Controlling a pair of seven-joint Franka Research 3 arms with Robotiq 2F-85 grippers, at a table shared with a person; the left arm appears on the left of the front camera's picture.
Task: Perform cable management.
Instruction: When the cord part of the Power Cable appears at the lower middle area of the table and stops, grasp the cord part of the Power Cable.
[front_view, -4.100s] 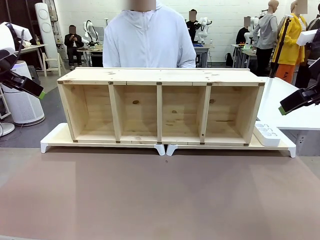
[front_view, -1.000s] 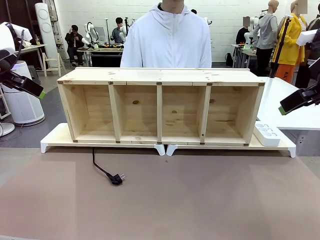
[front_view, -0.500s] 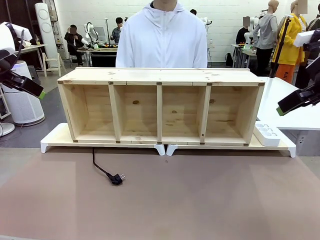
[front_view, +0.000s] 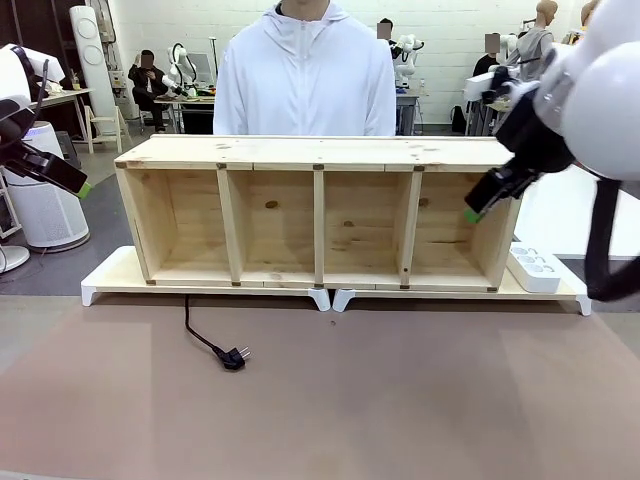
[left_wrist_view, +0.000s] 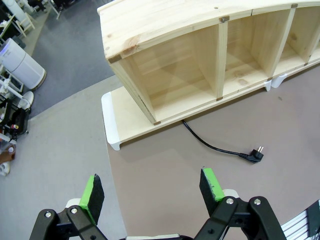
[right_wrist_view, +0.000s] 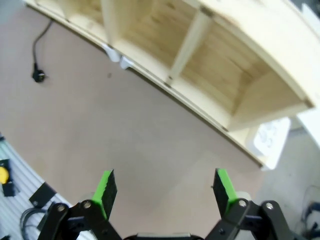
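The left arm idles and the right one moves at the long four-bay pine shelf.
Off its left end, the left gripper hangs; its wrist view shows it released. The thin black cable lies before the left bays. The right gripper, spread empty, moves in at the rightmost bay.

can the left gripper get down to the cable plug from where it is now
Probably yes. The cable plug lies on bare mat in front of the wooden shelf, nothing over it, and the left gripper is open above that side.
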